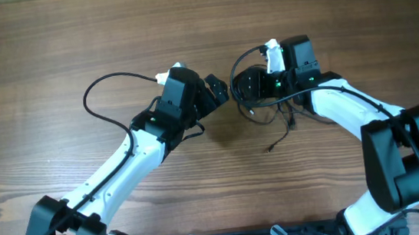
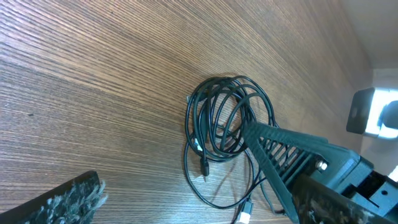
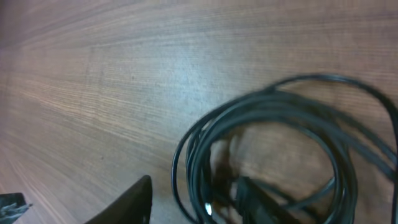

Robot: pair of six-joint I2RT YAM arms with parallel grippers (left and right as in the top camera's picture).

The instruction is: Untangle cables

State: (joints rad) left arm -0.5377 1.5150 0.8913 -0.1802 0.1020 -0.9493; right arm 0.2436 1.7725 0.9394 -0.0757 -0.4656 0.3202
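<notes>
Cables (image 2: 208,124) lie bunched in one coil on the wooden table (image 1: 48,40), with loose plug ends trailing off the coil's robot-facing side. The right gripper (image 1: 255,90) hangs right over the coil and hides part of it from above. Its fingers are open just above the strands, holding nothing. The left gripper (image 1: 218,89) hangs just beside the coil, fingers spread wide, holding nothing. The left arm's own thick cord (image 1: 87,98) loops well away from the coil.
</notes>
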